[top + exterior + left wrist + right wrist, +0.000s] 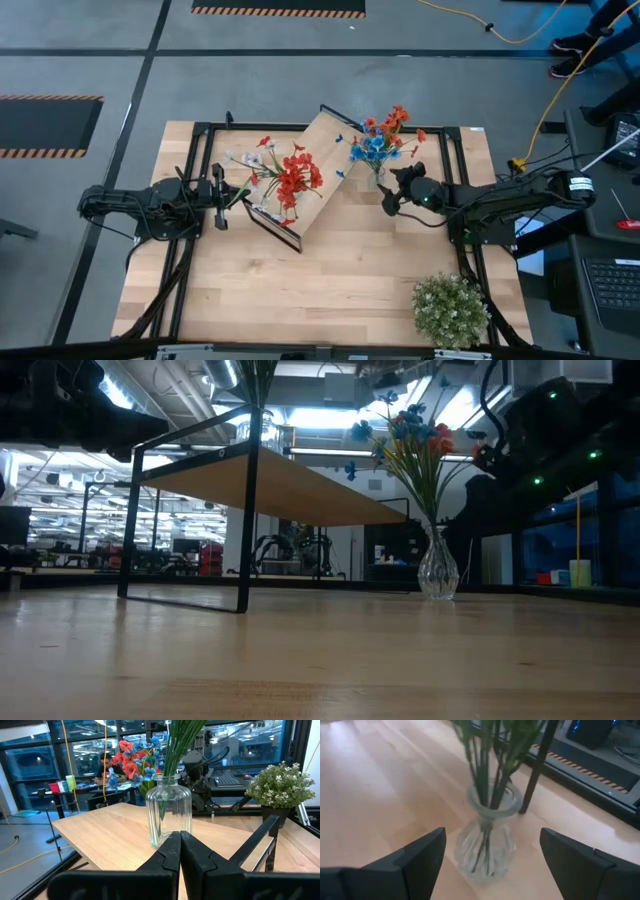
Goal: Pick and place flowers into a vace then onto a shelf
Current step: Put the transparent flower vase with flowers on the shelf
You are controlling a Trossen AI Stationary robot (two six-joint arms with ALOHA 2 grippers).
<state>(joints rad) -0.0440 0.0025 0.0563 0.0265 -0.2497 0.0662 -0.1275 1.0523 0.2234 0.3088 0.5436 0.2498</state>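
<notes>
The shelf (318, 150), a light-wood board on a black wire frame, stands slantwise mid-table. On its left end rests a clear glass vase (169, 809) with red and white flowers (292, 178). My left gripper (226, 196) is shut and level, just short of that vase's base (180, 840). A second glass vase (485, 845) with blue and red-orange flowers (383, 140) stands on the tabletop by the shelf's right end (437, 565). My right gripper (492, 834) is open, one finger on either side of this vase, apart from the glass.
A bushy green potted plant (450, 310) sits at the table's near right corner. The shelf's black legs (245, 530) stand left of the second vase. Bare tabletop (330, 280) lies along the near side. Desks and cables are beyond the table.
</notes>
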